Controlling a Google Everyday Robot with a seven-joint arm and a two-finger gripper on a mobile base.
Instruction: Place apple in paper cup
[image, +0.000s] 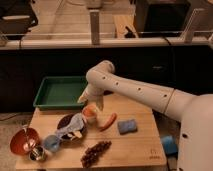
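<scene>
The paper cup, small and whitish with an orange top, stands on the wooden board next to a dark plate. My gripper hangs right above the cup, at the end of the white arm that reaches in from the right. I cannot make out an apple apart from the cup's orange top.
A green tray lies behind the board at the left. On the board are a dark plate with a blue cloth, a red-brown bowl, a metal cup, an orange carrot-like piece, a blue sponge and grapes.
</scene>
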